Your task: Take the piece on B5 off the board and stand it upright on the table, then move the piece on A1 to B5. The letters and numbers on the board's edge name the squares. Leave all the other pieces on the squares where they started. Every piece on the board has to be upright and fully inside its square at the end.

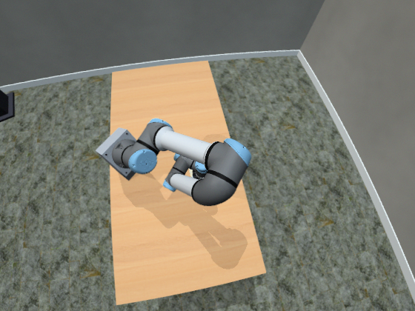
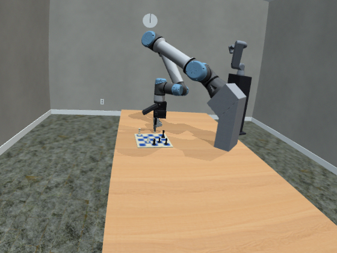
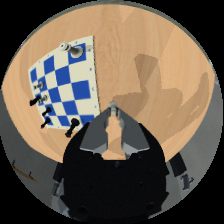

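My gripper (image 2: 154, 130) (image 3: 113, 108) is shut on a small white piece, whose pale top shows between the fingertips in the wrist view. It is low over the table, just beyond the board's far edge in the exterior view. The piece's base is hidden. The blue and white board (image 2: 162, 147) (image 3: 93, 75) carries a tall white piece (image 2: 139, 131) (image 3: 76, 50) upright in one corner square and a black piece (image 2: 163, 134) (image 3: 74, 124) near another corner. Several smaller black and white pieces stand along the opposite side. The edge letters and numbers are too small to read.
The wooden table (image 1: 159, 259) (image 2: 180, 181) bears the board and the arm's grey base (image 1: 120, 153) (image 2: 230, 120). In the top view the arm hides the board. The black piece nearest the gripper stands close to the left finger in the wrist view.
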